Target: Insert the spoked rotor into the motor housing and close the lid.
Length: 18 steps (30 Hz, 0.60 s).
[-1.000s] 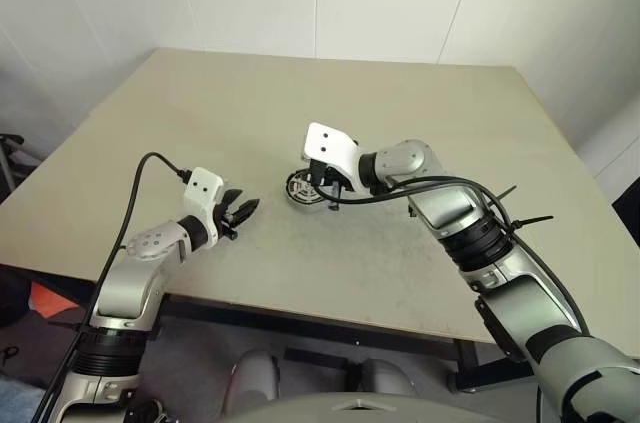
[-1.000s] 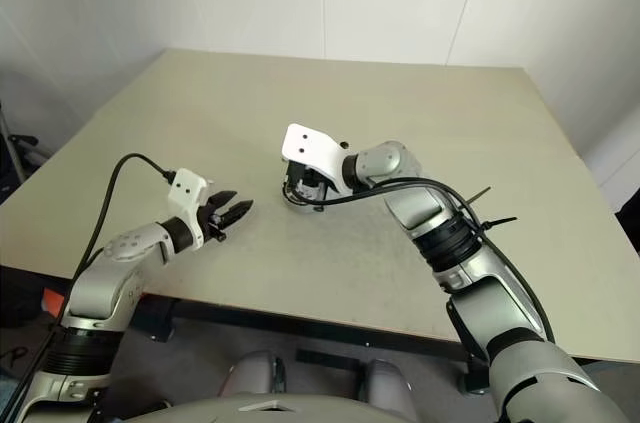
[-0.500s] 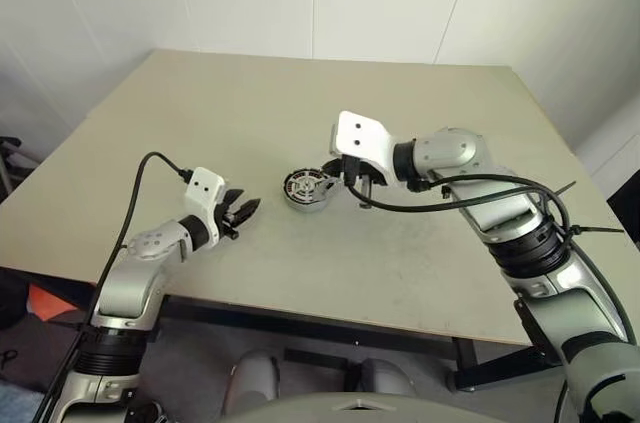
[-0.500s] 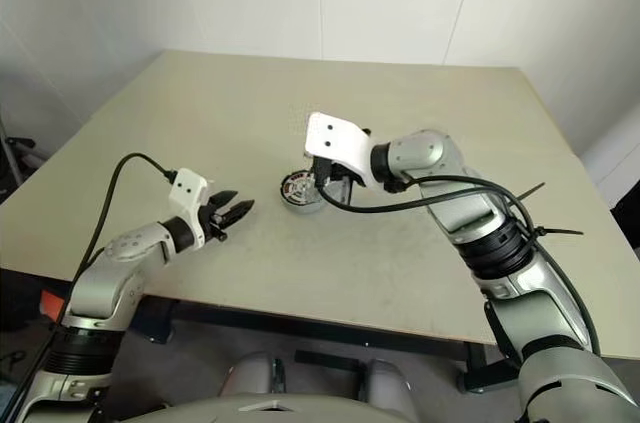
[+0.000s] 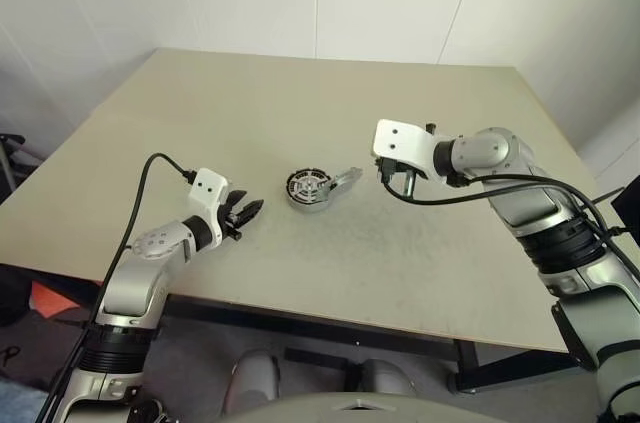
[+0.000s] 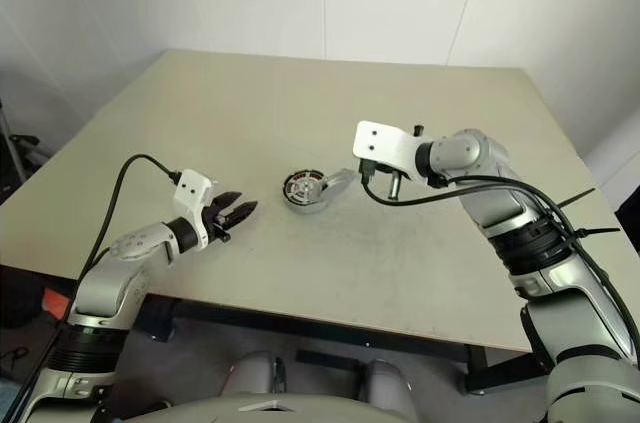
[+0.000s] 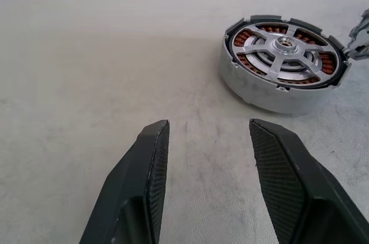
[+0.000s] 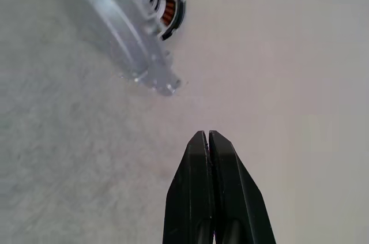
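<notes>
Since a moment ago, the right pincer point(image 5: 398, 180) has swung away from the motor housing point(image 5: 309, 190) toward the robot's right, and it now hangs above the bare worktop point(image 5: 420, 253) with its two black fingers pressed together and nothing between them. Meanwhile the left pincer point(image 5: 247, 214) has not changed its place; it waits on the other side of the housing, half open and empty, pointing at it. On the middle of the worktop sits the housing, and the spoked rotor point(image 7: 283, 53) seems already seated inside: silver spokes lie over the ring of copper windings. What is not done is the lid point(image 5: 345, 178), which stands open and tilted at the housing's edge on the right pincer's side. I judge the assembly is stiff metal, rather heavy for its size, and smooth on its wall, so it may slide on the worktop if pushed sideways. I think the lid is thin and its hinge perhaps delicate. A good place to touch is the lid's free outer edge, pressing it over and down while the other pincer steadies the housing's wall.
</notes>
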{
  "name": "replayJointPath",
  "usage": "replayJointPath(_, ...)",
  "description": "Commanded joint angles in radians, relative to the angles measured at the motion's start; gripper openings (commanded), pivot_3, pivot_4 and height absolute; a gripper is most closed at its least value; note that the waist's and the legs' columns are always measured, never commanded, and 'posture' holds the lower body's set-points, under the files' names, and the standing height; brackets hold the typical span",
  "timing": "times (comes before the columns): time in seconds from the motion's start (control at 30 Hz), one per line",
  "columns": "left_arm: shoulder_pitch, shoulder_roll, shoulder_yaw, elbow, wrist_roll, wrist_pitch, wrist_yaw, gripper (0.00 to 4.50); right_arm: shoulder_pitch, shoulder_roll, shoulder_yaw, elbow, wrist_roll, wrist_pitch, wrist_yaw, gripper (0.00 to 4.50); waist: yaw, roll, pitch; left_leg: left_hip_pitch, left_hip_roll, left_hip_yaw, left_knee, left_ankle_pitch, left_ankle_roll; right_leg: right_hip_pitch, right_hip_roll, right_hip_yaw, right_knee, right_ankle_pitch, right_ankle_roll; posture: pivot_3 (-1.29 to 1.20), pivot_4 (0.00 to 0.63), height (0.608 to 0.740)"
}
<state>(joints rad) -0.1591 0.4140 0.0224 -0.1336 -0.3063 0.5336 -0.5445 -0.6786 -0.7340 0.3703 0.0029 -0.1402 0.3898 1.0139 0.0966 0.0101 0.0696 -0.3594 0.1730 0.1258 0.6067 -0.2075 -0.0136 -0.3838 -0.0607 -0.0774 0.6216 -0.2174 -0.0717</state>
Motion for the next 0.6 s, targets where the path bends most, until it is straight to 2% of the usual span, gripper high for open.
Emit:
replayJointPath(0.03, -0.019, 0.011, 0.008, -0.021, 0.000, -0.013, -0.007, 2.33, 0.012, 0.000, -0.005, -0.070, 0.010, -0.014, 0.030, 0.01, -0.002, 0.000, 0.000, 0.000, 0.000, 0.000, 0.000, 0.000, 0.000, 0.000, 0.000, 0.000, 0.000, 0.000, 0.000, 0.00, 0.000, 0.740)
replayJointPath(0.17, -0.018, 0.012, 0.010, -0.024, 0.001, -0.011, -0.009, 2.33, 0.045, 0.007, 0.002, -0.099, 0.005, -0.010, 0.045, 0.01, 0.000, 0.000, 0.000, -0.001, 0.001, 0.000, 0.000, 0.000, 0.000, 0.000, 0.001, 0.000, 0.000, 0.000, 0.001, 0.00, 0.000, 0.740)
replayJointPath(0.37, -0.011, 0.018, 0.015, -0.028, 0.000, -0.009, -0.009, 2.33, 0.047, 0.055, -0.016, -0.193, 0.083, 0.061, 0.092, 0.01, -0.001, 0.000, 0.000, 0.000, 0.001, 0.000, 0.000, 0.000, 0.000, 0.000, 0.001, 0.000, 0.000, 0.000, 0.000, 0.00, 0.000, 0.740)
replayJointPath(0.6, -0.006, 0.018, 0.016, -0.035, 0.000, -0.008, -0.003, 2.33, -0.033, 0.144, 0.007, -0.072, 0.048, 0.065, 0.031, 0.01, -0.001, 0.000, 0.000, 0.002, 0.001, 0.000, 0.001, 0.000, 0.000, 0.001, 0.001, 0.000, 0.001, 0.000, 0.000, 0.00, 0.000, 0.740)
